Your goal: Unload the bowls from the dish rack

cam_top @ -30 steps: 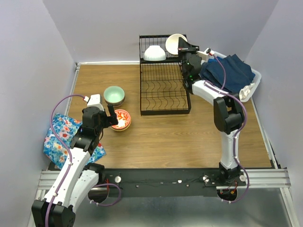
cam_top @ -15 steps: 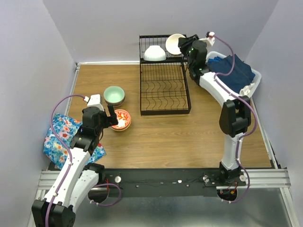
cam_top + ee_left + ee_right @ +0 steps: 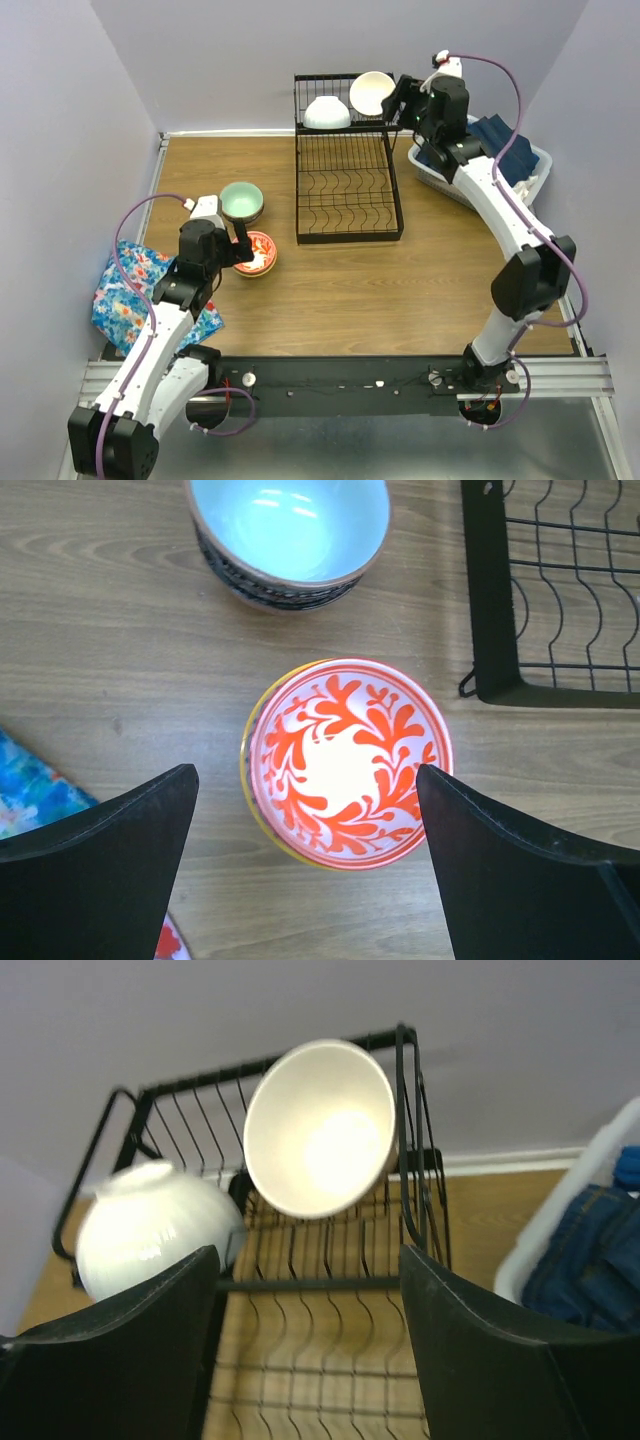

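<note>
Swung R arm point(image 3: 500, 195) to frame upper-right, R jaws wide at tilted cream ceramic bowl point(image 3: 320, 1125), black wire rack point(image 3: 348, 237); L jaws wide.

Two bowls point(image 3: 327, 112) on dish rack point(image 3: 345, 190) shelf, bowl stacks point(image 3: 241, 200) left, basket point(image 3: 541, 160) right

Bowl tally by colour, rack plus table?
Mint-green bowl: 1
Red-patterned bowl: 1
White bowl: 1
Cream bowl: 1
Total: 4 fully seen. The mint-green and red-patterned ones sit on other bowls, too hidden to count.
</note>
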You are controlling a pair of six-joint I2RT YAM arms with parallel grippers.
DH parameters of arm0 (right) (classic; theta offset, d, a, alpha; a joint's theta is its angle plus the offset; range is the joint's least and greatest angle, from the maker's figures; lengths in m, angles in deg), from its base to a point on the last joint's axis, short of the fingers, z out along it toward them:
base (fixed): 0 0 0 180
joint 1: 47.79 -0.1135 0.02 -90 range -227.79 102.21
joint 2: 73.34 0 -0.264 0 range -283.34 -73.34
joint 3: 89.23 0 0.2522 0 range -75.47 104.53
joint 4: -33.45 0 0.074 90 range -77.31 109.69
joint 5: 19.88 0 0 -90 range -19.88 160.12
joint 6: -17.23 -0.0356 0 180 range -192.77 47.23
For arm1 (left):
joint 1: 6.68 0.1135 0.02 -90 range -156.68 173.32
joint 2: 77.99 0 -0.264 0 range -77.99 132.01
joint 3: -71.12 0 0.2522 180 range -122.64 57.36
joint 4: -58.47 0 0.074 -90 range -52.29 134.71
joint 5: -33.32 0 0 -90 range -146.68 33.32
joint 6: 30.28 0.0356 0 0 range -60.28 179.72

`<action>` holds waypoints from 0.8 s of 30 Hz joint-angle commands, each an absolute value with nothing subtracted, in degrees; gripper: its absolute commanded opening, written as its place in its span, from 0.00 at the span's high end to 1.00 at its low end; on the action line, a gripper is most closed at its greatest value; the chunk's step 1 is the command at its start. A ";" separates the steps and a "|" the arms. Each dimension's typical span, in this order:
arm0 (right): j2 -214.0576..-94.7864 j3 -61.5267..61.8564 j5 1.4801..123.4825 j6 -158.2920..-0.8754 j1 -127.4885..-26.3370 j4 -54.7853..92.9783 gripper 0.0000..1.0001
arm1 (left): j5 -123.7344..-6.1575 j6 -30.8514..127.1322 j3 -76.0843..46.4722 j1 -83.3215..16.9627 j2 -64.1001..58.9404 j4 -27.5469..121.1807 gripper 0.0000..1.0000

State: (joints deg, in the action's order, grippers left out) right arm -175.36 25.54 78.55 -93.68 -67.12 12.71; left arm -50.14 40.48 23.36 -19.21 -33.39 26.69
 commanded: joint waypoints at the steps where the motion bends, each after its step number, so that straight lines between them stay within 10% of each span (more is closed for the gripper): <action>1: -168.19 16.76 67.60 -84.83 -67.12 4.32 0.18 | -52.64 40.83 18.70 -21.00 -29.39 29.42 0.01; 24: -168.96 -6.65 66.25 -87.45 -78.02 6.25 0.10 | -51.85 41.00 16.06 -23.55 -27.72 29.33 0.01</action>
